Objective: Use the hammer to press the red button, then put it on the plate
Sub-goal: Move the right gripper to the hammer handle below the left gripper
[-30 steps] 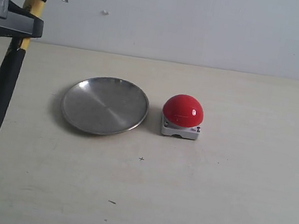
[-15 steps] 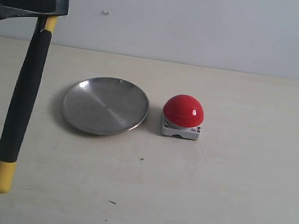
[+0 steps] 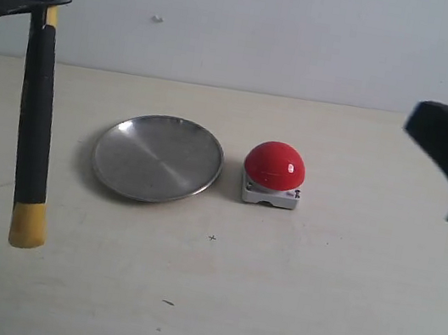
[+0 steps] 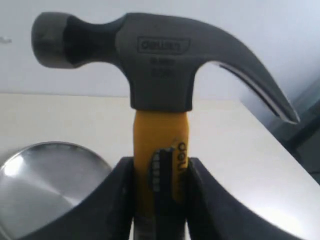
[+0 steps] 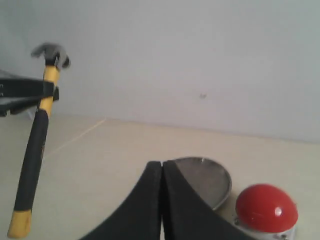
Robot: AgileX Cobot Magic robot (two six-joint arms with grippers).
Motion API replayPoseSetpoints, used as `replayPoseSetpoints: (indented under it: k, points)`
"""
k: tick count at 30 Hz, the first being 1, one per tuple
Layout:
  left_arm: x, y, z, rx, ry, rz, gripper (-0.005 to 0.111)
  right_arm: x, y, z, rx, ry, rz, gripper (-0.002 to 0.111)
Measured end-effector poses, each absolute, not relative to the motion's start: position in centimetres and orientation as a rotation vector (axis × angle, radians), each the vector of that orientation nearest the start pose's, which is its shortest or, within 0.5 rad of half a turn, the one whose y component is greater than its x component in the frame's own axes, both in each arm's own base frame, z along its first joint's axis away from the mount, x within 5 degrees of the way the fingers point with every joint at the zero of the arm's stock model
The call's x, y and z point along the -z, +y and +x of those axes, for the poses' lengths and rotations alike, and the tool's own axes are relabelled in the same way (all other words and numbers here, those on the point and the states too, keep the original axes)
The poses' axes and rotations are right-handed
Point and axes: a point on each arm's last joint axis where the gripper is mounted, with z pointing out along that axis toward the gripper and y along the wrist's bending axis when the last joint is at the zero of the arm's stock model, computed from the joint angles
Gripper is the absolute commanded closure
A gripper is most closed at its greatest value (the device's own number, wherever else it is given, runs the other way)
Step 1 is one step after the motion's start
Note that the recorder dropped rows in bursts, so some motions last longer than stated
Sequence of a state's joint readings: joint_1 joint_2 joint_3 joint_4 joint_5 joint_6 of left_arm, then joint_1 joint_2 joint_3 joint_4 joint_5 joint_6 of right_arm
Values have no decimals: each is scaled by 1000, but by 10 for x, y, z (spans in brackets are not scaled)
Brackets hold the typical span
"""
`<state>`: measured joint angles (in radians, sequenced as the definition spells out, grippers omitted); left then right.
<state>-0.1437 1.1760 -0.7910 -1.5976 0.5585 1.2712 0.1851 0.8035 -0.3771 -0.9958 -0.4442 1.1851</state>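
Left arm raised high over the bench point(image 3: 335, 324), my left fingers point(image 4: 117, 200) pinching the hammer point(image 3: 36, 119) by its yellow neck, handle hanging nearly straight down, off the surface. My right fingers point(image 5: 145, 200) pressed together, empty. Plate point(image 3: 157, 158) and red button point(image 3: 275, 166) sit side by side mid-bench.

Left claw point(image 4: 159, 172) clamped — right claw point(image 5: 161, 170) closed

- My left gripper point(image 4: 159, 165): matt black, smooth.
- hammer point(image 4: 160, 65): dull dark steel head, smooth yellow neck, perhaps plastic.
- plate point(image 3: 156, 159): dull silvery metal.
- red button point(image 3: 275, 164), three o'clock of the plate: glossy dome.
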Motion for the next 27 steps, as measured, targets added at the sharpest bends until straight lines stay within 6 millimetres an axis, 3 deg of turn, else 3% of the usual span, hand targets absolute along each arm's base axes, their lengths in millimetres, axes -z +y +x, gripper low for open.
replayPoseSetpoints:
  k: [4,7,11,16,20,24,27]
  points:
    - [-315,-79,239,768,1893,202,107,-256,83,197,-771,1847,-313,107]
    - [-311,-77,240,738,1894,194,107,-235,102,219,-855,1950,-356,107]
    - [-310,-76,239,730,1880,201,107,-216,137,237,-934,2031,-462,107]
    - [-308,-79,236,729,1861,290,107,-215,184,249,-987,2026,-562,105]
    - [-308,-79,236,703,1852,319,107,-226,208,254,-952,1987,-622,85]
    - [-304,-79,239,679,1857,342,107,-239,228,255,-989,1934,-629,57]
    - [-297,-80,244,680,1883,341,107,-239,241,256,-1007,1921,-647,42]
